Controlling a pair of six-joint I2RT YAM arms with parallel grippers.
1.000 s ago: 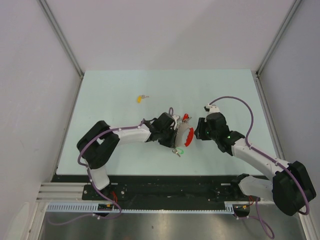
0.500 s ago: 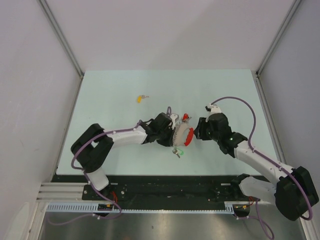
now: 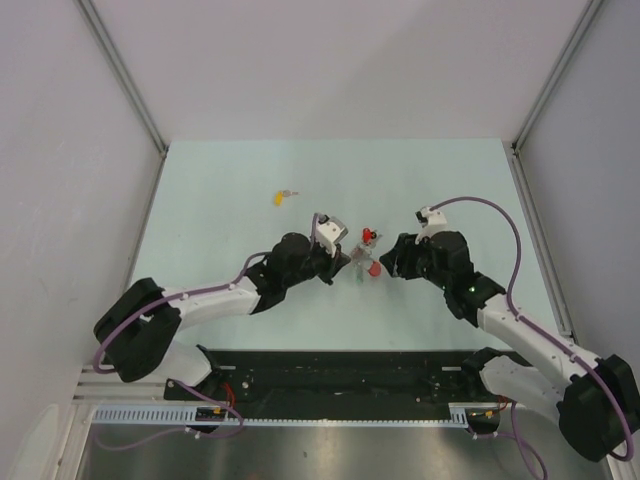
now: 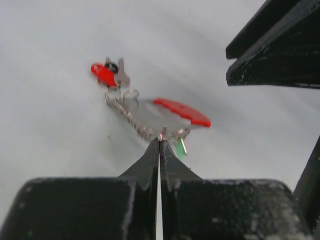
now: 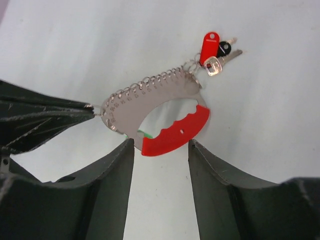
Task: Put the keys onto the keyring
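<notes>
The keyring [image 5: 150, 97] is a pale grey ridged plate with a red curved band [image 5: 176, 131]. My left gripper [image 4: 160, 142] is shut on the wire loops at the plate's edge. A red key [image 5: 210, 44] and a silver key hang together from the plate's far end. A green key [image 4: 179, 148] peeks out under the plate. My right gripper [image 5: 160, 147] stands open, the red band lying between its fingertips. The yellow key [image 3: 277, 197] lies alone on the table, up and to the left. In the top view the keyring [image 3: 366, 267] hangs between the left gripper [image 3: 347, 262] and the right gripper [image 3: 386, 262].
The pale green table [image 3: 192, 274] is walled by white panels on three sides. A black rail [image 3: 330, 365] with the arm bases runs along its near edge. The right arm's purple cable [image 3: 490, 215] loops above its wrist.
The left jaws have closed on the keyring's edge and the left arm has risen higher. The right jaws have widened off the red band. The keyring now shows edge-on from above.
</notes>
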